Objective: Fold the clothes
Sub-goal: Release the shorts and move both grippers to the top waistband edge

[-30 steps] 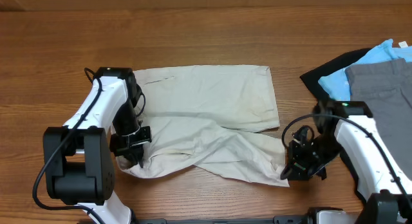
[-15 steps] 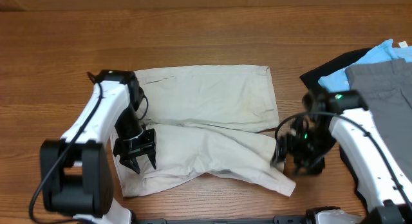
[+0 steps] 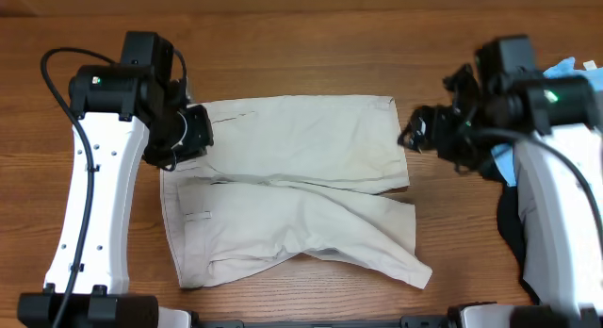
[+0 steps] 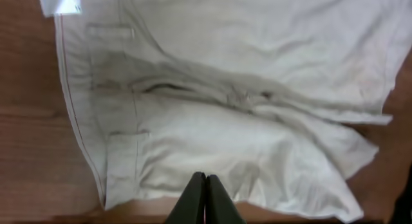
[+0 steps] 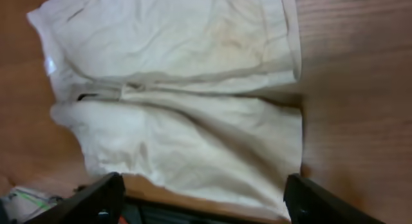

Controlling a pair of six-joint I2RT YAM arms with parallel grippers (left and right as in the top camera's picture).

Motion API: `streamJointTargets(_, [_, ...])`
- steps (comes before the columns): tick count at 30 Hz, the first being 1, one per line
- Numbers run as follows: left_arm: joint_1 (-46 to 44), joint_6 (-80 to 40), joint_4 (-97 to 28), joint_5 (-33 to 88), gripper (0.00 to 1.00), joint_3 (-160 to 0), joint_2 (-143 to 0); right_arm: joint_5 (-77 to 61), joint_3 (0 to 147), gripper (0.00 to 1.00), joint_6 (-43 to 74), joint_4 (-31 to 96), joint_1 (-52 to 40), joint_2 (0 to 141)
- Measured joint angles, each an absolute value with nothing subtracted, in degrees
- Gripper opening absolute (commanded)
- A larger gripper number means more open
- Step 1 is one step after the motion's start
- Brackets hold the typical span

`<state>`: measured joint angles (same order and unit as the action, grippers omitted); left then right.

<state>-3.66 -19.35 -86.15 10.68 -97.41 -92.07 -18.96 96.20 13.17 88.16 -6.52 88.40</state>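
Note:
The clothes in play are pale cream shorts (image 3: 292, 191), spread on the wooden table with the waistband at the left and both legs pointing right. The near leg lies crumpled, its hem corner at the front right. A small white label (image 4: 61, 2) shows at the waistband. My left gripper (image 3: 186, 135) hangs high over the waistband's back-left corner, shut and holding nothing; its fingers (image 4: 206, 198) meet in the left wrist view. My right gripper (image 3: 426, 130) hovers beside the far leg's hem, open and empty, with the shorts (image 5: 187, 102) below it.
More garments lie at the right edge, mostly under my right arm: a light blue one (image 3: 568, 70) and a black one (image 3: 512, 224). Bare wood (image 3: 301, 45) runs behind the shorts and along the front.
Both arms have risen from the shorts' near edge and swung toward the back. The right gripper let go of the near leg and opened. The left opened briefly, then shut empty. The near leg settled, still crumpled.

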Motion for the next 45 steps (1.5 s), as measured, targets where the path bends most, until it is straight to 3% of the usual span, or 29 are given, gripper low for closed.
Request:
streamJointTargets(2, [-3.7, -19.8, -83.6, 9.5, 0.04, -97.4, -93.1, -18.6, 96.2, 0.27, 11.9, 84.9, -6.5, 93.3])
streamJointTargets(3, [-3.7, -19.9, -82.5, 8.8, 0.04, -97.4, -93.7, -18.4, 96.2, 0.17, 10.9, 82.8, -6.5, 95.9])
streamJointTargets(6, [-3.5, -20.4, -78.6, 6.7, 0.04, -97.4, -97.1, -17.7, 96.2, 0.14, 9.3, 74.2, -6.5, 104.5])
streamJointTargets(9, [-2.7, -20.9, -75.6, 5.7, 0.04, -97.4, -100.6, -16.0, 96.0, 0.04, 8.5, 67.0, -6.5, 109.4])
streamJointTargets(27, [3.0, -21.1, -71.5, 2.6, 0.04, -97.4, -122.1, -12.3, 95.2, 0.04, 7.4, 53.5, -12.3, 119.9])
streamJointTargets(45, [3.1, -20.9, -66.7, 0.6, 0.04, -94.1, -125.2, -7.0, 94.2, 0.04, 8.0, 49.0, -15.7, 127.0])
